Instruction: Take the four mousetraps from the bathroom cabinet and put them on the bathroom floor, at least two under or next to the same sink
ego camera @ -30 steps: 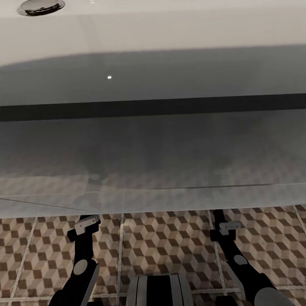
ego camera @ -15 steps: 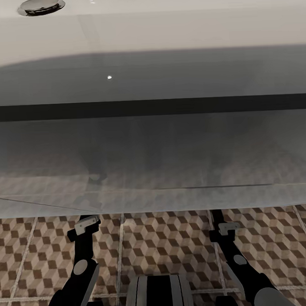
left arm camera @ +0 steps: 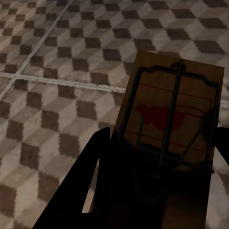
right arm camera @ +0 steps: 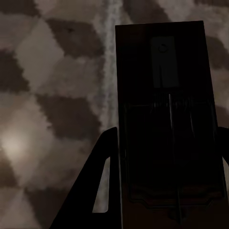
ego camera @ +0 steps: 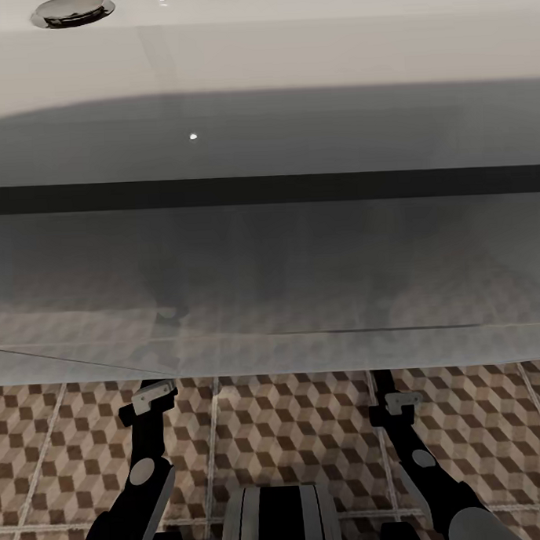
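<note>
The sink [ego camera: 261, 66], a wide white slab with a grey underside and a dark band, spans the head view above the cube-patterned bathroom floor [ego camera: 301, 434]. Both forearms reach forward under its front edge, so their ends are hidden in that view. In the left wrist view my left gripper [left arm camera: 160, 143] is shut on a tan mousetrap [left arm camera: 174, 109] with a black spring bar and a red bit, held over the tiles. My right gripper [right arm camera: 164, 138] is shut on a second mousetrap [right arm camera: 164, 95], dark in shadow, close above the tiles. The cabinet is out of view.
A chrome drain [ego camera: 72, 10] sits in the basin at the far left. My left arm [ego camera: 147, 432] and right arm [ego camera: 402, 421] flank the robot's trunk [ego camera: 281, 517]. Patterned tiles extend to both sides in front of the sink.
</note>
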Controlling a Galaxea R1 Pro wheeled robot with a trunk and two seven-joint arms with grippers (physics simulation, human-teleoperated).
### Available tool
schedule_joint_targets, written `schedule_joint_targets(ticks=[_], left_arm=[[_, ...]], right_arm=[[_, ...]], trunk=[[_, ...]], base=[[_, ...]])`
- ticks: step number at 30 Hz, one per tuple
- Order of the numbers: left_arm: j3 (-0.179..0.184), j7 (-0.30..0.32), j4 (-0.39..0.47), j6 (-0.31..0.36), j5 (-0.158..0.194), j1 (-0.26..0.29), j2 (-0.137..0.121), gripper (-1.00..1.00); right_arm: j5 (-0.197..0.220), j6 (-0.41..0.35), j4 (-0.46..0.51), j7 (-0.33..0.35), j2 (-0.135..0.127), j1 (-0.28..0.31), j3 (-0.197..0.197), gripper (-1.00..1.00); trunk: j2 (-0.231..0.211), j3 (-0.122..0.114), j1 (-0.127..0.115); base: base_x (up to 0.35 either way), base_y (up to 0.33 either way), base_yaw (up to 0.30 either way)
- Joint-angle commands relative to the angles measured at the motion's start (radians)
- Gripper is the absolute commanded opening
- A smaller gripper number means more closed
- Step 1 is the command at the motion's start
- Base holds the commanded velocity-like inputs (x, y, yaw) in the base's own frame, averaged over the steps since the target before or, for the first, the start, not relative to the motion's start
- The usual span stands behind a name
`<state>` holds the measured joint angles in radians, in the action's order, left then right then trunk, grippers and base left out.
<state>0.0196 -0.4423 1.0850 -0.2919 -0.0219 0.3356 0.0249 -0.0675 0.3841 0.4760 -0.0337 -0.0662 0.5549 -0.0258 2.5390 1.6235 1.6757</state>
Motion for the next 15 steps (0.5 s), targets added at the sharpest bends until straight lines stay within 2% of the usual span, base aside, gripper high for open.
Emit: schedule_joint_targets(ticks=[1,15], left_arm=[[0.002,-0.007,0.000,-0.001,-0.004,0.000,0.000,-1.00],[0.002,-0.007,0.000,-0.001,-0.004,0.000,0.000,-1.00]], right_arm=[[-0.006,0.003,-0.001,-0.002,0.000,0.000,-0.002,-1.00],[-0.005,0.003,0.000,-0.002,0.000,0.000,-0.003,-1.00]], trunk=[[0.000,0.000,0.000],[0.000,0.000,0.000]], base=[[0.000,0.000,0.000],[0.000,0.000,0.000]])
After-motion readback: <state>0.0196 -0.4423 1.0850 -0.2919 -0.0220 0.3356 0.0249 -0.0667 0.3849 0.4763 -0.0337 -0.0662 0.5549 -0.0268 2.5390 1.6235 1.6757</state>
